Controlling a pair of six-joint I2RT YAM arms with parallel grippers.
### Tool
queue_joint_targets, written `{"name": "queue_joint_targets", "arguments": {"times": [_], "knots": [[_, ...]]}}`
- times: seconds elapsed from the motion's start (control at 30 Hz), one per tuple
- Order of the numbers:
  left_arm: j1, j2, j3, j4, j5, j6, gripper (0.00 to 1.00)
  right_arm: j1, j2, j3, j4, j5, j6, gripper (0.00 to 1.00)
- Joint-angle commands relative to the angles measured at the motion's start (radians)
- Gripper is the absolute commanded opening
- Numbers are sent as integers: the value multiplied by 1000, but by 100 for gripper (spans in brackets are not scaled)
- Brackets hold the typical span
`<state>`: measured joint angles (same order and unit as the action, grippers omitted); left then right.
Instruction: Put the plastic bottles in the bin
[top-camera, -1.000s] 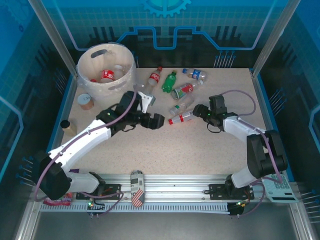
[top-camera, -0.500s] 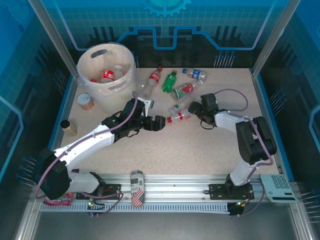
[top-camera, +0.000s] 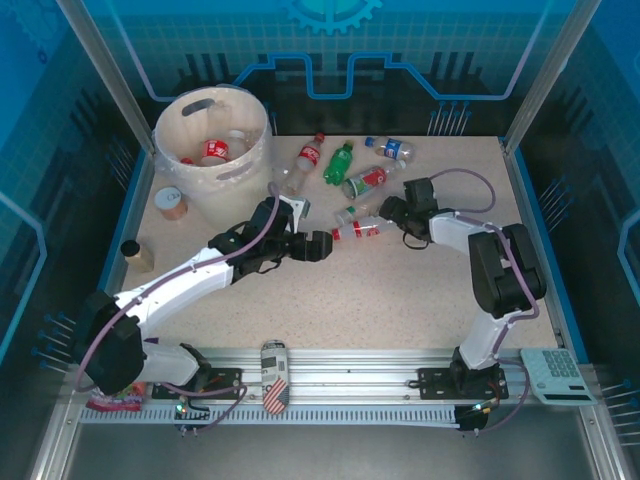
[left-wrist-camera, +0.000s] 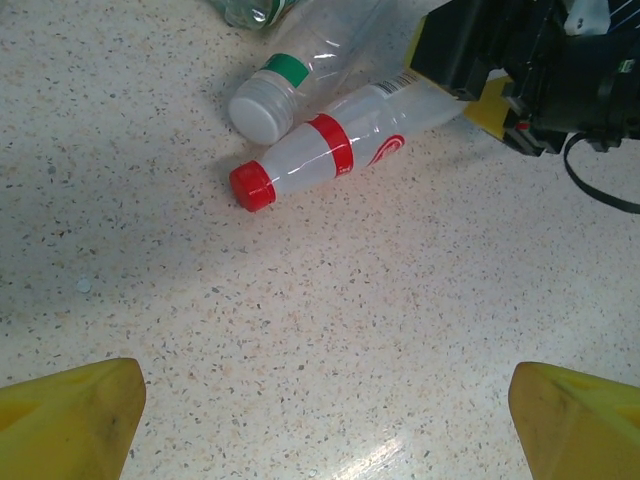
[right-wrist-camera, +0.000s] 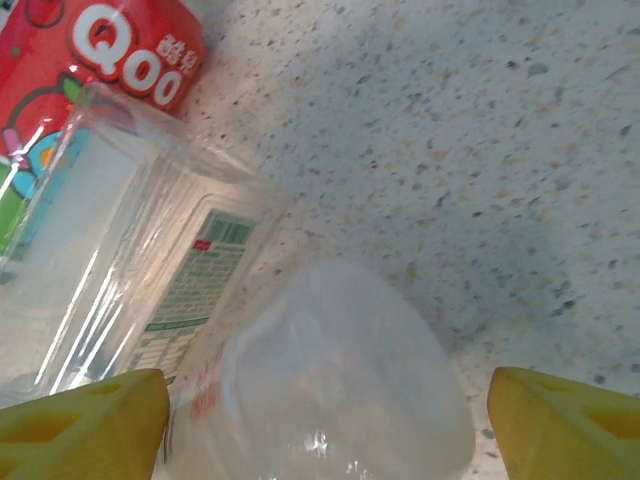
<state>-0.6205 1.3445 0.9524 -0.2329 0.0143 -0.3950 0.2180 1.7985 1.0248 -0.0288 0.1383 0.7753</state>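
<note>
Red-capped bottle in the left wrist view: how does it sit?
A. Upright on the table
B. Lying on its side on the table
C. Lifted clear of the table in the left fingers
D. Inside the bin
B: the red-capped bottle lies on its side on the speckled table, with its cap pointing to the lower left of the view.

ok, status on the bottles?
Left gripper open, hovering short of red-capped bottle. Right gripper open, straddling that bottle's base. Bottle lying on table, not in bin. White-capped bottle close beside it.
</note>
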Motion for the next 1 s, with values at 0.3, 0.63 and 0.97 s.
{"name": "queue_joint_targets", "arguments": {"times": [0.3, 0.63, 0.97], "knots": [[-10, 6, 9, 13, -4, -11, 95, -61, -271, -15, -305, -62, -299, 79], [-10, 35, -19, -5, 21, -188, 94, 26, -374, 42, -579, -247, -891, 93], [-5, -63, -173, 192, -23, -405, 95, 19, -125, 202, -510, -180, -1483, 100]]}}
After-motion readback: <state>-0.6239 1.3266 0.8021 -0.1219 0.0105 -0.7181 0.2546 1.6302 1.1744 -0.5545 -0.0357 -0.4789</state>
